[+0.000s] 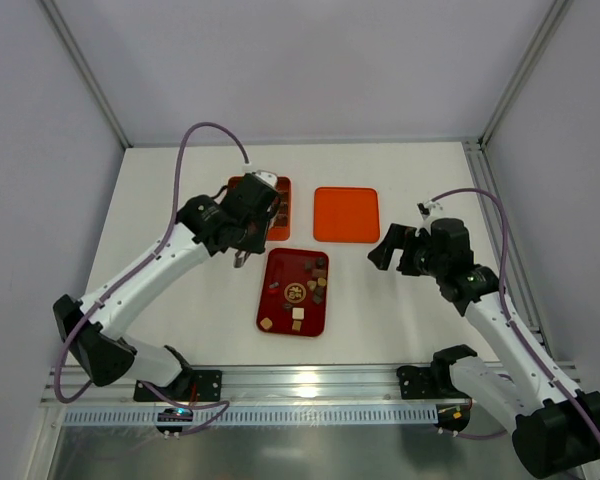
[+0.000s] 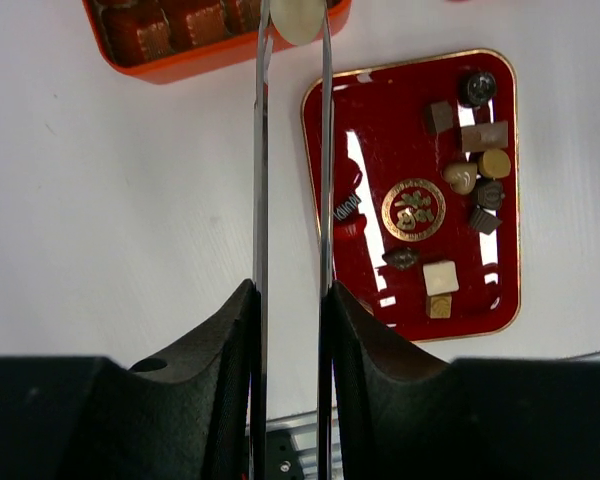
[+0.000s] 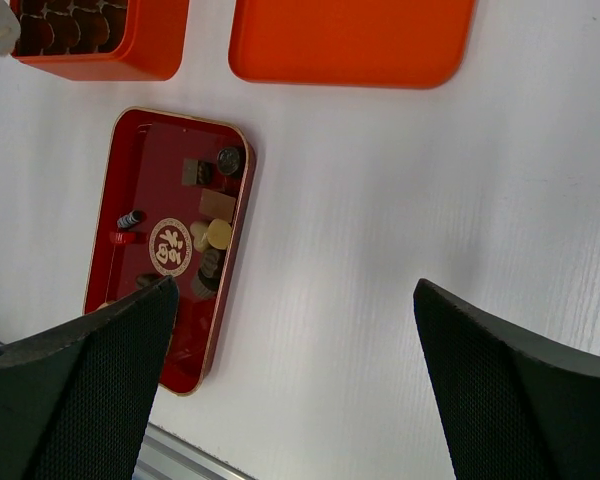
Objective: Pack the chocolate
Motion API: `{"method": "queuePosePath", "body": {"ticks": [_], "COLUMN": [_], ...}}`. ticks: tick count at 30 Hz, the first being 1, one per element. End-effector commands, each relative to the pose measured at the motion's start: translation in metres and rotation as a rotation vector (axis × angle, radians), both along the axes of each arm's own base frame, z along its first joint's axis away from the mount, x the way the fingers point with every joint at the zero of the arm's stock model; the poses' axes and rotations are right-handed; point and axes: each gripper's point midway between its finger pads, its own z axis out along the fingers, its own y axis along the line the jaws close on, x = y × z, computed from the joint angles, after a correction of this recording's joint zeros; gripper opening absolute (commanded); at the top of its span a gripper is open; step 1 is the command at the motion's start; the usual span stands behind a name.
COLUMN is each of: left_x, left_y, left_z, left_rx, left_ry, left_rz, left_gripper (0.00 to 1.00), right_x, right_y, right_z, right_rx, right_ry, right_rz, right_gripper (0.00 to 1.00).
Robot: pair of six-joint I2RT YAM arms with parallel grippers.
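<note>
My left gripper [image 2: 296,22] has long thin metal fingers shut on a round cream chocolate [image 2: 298,18], which hangs over the near edge of the orange box [image 2: 180,58]. Some cells of the box hold brown pieces [image 2: 140,30]. Several loose chocolates [image 2: 462,178], dark, tan and cream, lie in the dark red tray [image 2: 380,130], mostly along its right side. In the top view the tray [image 1: 278,300] lies at the table's middle. To its right my right gripper [image 1: 385,250] hovers open and holds nothing; from the right wrist it [image 3: 292,290] sees bare table.
A flat orange lid [image 1: 346,214] lies right of the orange box [image 1: 280,215] at the back. The aluminium rail [image 1: 310,385] runs along the near edge. Frame posts and grey walls close in the white table [image 1: 180,180].
</note>
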Motion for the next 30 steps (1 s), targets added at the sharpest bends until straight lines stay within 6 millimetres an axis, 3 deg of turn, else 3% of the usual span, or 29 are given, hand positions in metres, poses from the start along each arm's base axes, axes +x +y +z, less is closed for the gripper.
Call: {"method": "queuePosePath", "body": {"ticks": [1, 9, 14, 15, 16, 23, 30], "left_x": [0.034, 0.099, 0.130, 0.136, 0.142, 0.165, 0.173], "left_y": [-0.007, -0.012, -0.015, -0.018, -0.020, -0.029, -0.028], "left_z": [0.020, 0.018, 0.012, 0.001, 0.006, -0.014, -0.031], "left_rx": [-0.045, -0.086, -0.077, -0.064, -0.070, -0.048, -0.018], "left_ry": [-0.074, -0.070, -0.070, -0.046, -0.057, -0.026, -0.004], "left_rz": [-0.005, 0.033, 0.043, 0.043, 0.039, 0.046, 0.061], "left_gripper": [0.33, 0.33, 0.32, 0.33, 0.32, 0.32, 0.32], "right_x": [0.012, 0.014, 0.015, 0.015, 0.015, 0.016, 0.015], "right_y": [0.007, 0.007, 0.007, 0.007, 0.007, 0.006, 0.007], "right_z": [0.022, 0.022, 0.023, 0.023, 0.023, 0.023, 0.021], "right_rx": [0.023, 0.010, 0.013, 0.012, 0.011, 0.008, 0.005], "right_ry": [-0.068, -0.070, -0.071, -0.073, -0.073, -0.075, -0.068], "right_rz": [0.018, 0.023, 0.023, 0.024, 0.023, 0.022, 0.027], "right_gripper": [1.00, 1.00, 1.00, 1.00, 1.00, 1.00, 1.00]}}
